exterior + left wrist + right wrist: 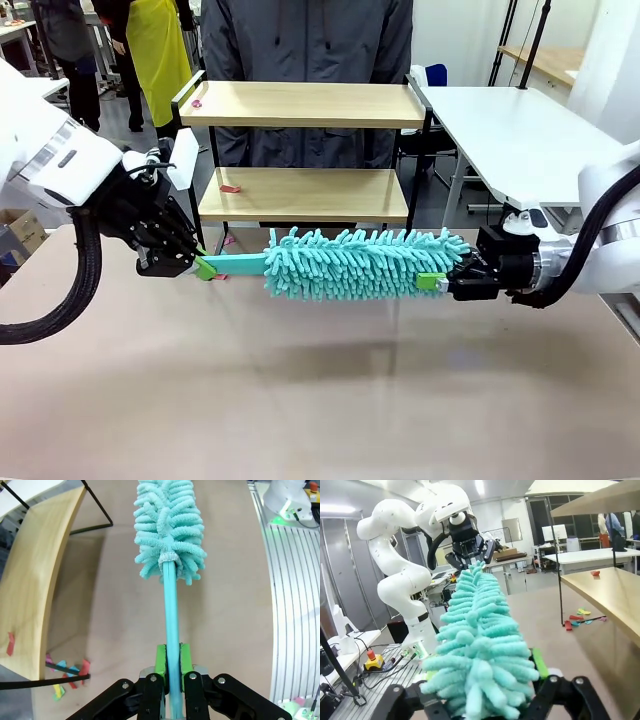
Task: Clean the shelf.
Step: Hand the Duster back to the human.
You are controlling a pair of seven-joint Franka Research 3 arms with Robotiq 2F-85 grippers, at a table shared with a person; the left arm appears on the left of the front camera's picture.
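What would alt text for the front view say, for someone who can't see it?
Two robot grippers hold a fluffy teal duster level above a table: the left gripper on its handle, the right gripper at its tip. Behind stands a two-tier wooden shelf, a person beyond it.

The front camera sits on the robot's side and looks across the brown surface (320,400) at the shelf (300,105) far off. The left wrist camera looks down along its fingers (160,661), very close. The right wrist camera sits low and looks sideways toward the other arm (400,570). All three views share the teal duster (365,263) and the shelf.
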